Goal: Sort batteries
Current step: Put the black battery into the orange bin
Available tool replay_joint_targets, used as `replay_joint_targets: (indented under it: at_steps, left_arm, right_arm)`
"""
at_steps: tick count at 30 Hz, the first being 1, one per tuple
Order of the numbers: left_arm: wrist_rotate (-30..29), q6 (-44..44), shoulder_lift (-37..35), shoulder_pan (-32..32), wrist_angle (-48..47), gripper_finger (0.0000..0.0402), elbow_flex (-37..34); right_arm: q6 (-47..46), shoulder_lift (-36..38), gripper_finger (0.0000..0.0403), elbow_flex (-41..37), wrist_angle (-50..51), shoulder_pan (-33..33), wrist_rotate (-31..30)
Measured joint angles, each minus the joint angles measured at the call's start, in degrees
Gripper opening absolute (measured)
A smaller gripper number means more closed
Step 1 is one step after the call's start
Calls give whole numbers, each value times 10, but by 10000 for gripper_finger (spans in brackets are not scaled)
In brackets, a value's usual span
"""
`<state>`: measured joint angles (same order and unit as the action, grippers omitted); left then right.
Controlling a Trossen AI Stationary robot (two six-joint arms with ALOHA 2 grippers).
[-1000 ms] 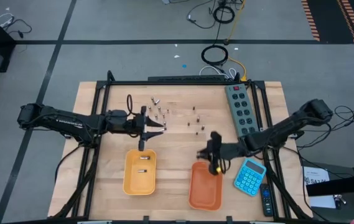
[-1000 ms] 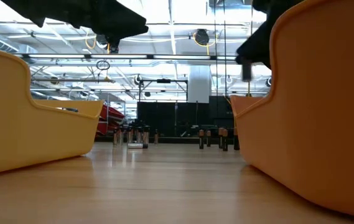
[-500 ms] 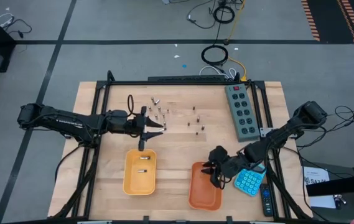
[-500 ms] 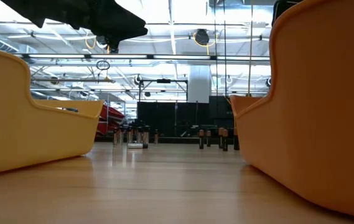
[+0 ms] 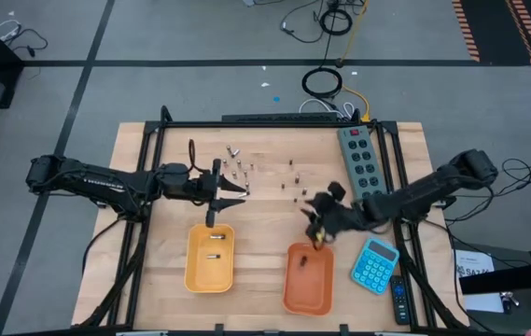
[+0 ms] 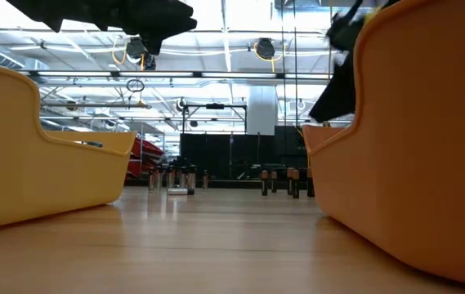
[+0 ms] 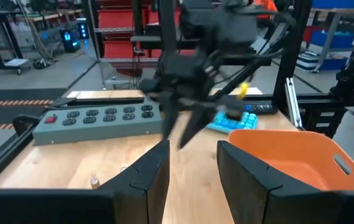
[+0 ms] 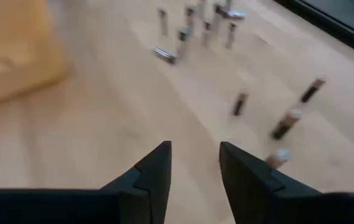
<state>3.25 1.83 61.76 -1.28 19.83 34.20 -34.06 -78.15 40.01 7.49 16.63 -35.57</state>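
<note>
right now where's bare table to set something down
Free: bare wood left of the yellow tray, and the strip between it and the orange tray. Crowded: the far middle, where batteries stand by the left gripper, and around the right gripper near the power strip.

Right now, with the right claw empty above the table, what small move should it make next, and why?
Probably ease the right claw forward and down toward the dark batteries standing just ahead of it. Its fingers are open and hold nothing, and one battery already lies in the orange tray, while several still stand unsorted.
</note>
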Motion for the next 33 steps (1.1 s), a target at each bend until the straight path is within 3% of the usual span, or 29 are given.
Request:
replay_joint_targets:
  at_steps: [12, 17, 25, 33]
  left_arm:
    - [11, 30, 0, 2, -34, 144, 0]
    - [11, 30, 0, 2, -47, 144, 0]
    - [11, 30, 0, 2, -55, 144, 0]
    - [11, 26, 0, 2, -61, 144, 0]
  right_arm:
    - [123, -5, 157, -12, 4, -176, 133]
    - [150, -5, 172, -37, -18, -190, 136]
    - [166, -12, 165, -106, -146, -205, 145]
    - [203, -79, 164, -131, -283, -205, 128]
